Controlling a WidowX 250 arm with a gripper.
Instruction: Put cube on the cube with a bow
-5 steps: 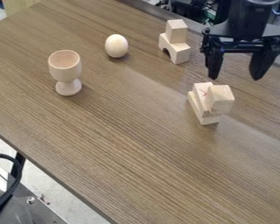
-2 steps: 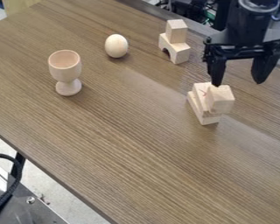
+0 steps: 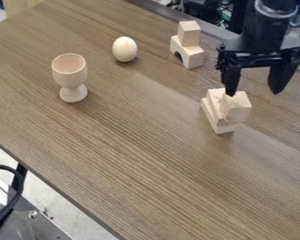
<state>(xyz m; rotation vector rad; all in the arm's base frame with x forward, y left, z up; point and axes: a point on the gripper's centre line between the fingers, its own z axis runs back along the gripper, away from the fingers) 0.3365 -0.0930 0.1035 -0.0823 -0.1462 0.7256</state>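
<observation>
Cube (image 3: 236,107) just below one tip of the jaws, the pair well apart.

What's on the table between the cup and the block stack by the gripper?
In the camera view, bare tabletop lies between the cup and that stack; the egg sits farther back, off that line.

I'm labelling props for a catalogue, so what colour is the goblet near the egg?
The goblet is pale, light wood-coloured, best seen in the camera view.
</observation>
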